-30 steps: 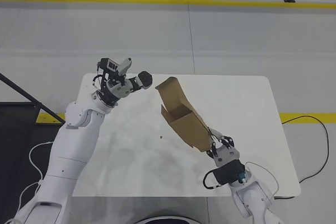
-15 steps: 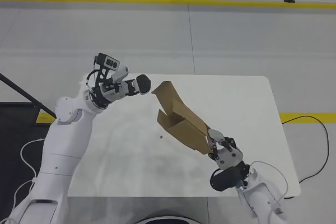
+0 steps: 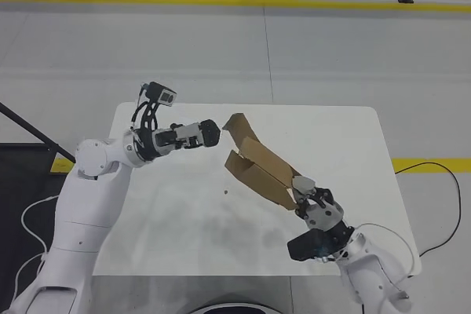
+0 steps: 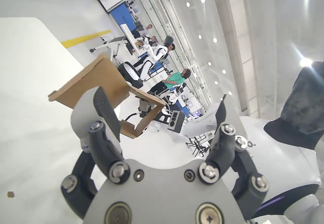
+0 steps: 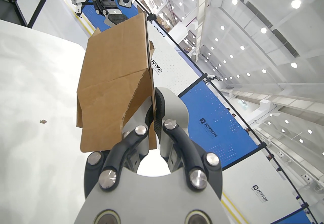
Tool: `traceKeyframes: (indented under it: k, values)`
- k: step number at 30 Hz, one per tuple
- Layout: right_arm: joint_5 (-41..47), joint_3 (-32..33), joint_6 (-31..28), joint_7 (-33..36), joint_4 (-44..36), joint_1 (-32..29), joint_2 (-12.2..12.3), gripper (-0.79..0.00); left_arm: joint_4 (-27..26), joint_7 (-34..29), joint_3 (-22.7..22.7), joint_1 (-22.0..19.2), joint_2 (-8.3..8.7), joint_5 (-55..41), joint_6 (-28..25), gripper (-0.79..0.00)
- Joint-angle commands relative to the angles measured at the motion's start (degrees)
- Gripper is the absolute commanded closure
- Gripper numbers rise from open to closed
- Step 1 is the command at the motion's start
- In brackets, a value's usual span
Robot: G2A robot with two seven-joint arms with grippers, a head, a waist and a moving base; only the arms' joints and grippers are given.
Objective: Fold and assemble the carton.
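Note:
A brown cardboard carton [image 3: 255,165], half unfolded with its flaps loose, is held up above the middle of the white table [image 3: 165,228]. My right gripper [image 3: 302,192] is shut on the carton's near end, pinching one panel edge [image 5: 154,111] between its pads. In the right wrist view the carton [image 5: 114,70] rises away from the fingers. My left gripper [image 3: 211,133] hangs open just left of the carton's far flap, not touching it. In the left wrist view the carton [image 4: 101,80] lies beyond the spread fingers [image 4: 106,108].
A small brown scrap [image 3: 226,191] lies on the table just left of the carton. The table's left and front areas are bare. A black frame [image 3: 16,125] stands off the left edge, and a cable [image 3: 447,212] runs on the floor at right.
The left gripper has moved right and down toward the carton's far flap. The carton has been turned somewhat in place, and the right gripper has turned with it.

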Motion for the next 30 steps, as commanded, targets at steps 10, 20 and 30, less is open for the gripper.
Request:
traceKeyframes:
  k: [10, 20, 30]
  values:
    - [-5.37, 1.88, -0.64, 1.2, -0.38, 0.76, 0.42, 0.0, -8.17, -5.24, -2.76, 5.47, 1.75, 3.31, 1.53, -0.785]
    - [-5.37, 1.88, -0.64, 1.2, -0.38, 0.76, 0.42, 0.0, -10.27, -4.1, -3.55, 6.75, 2.03, 4.01, 1.74, -0.785]
    - [-3.29, 1.95, -5.45, 3.82, -0.24, 1.73, 0.51, 0.0, -9.61, -7.9, -2.58, 5.84, 2.38, 4.0, 0.43, -0.785]
